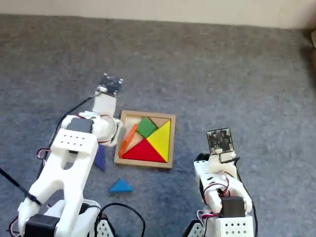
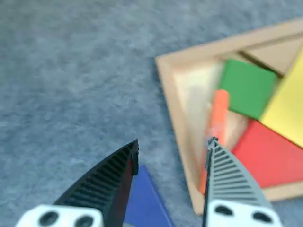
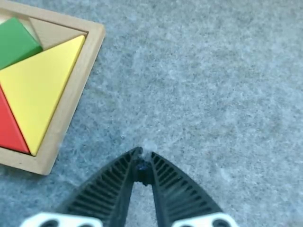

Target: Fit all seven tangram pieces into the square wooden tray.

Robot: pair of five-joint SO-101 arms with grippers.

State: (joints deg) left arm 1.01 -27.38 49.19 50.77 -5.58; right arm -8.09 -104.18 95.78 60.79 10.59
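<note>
Left gripper (image 2: 173,142): jaws spread wide, holding nothing, over the carpet (image 1: 222,64) just outside the tray's rim.
Orange piece (image 2: 218,113): right at the tip of the pale finger (image 2: 227,175), outside the gap; it is tilted, with one end on the tray floor and the other toward the rim.
Dark blue piece (image 2: 144,201): flat on the carpet, under the dark finger (image 2: 111,182), outside the tray.
Square wooden tray (image 2: 170,94): its side rail runs just beside the pale finger.
Green square (image 2: 246,87): seated in the tray, just beyond the orange piece.
Red triangle (image 2: 270,153): seated, beside the green square.
Yellow triangle (image 2: 289,109): seated, farther across, touching the red and green pieces.
Light blue triangle (image 1: 120,186): on the carpet, well back from the left gripper, toward the arm bases.
Right gripper (image 3: 142,155): jaws drawn nearly together, over the carpet; the tray's corner is near, on the left arm's side, not touching.
</note>
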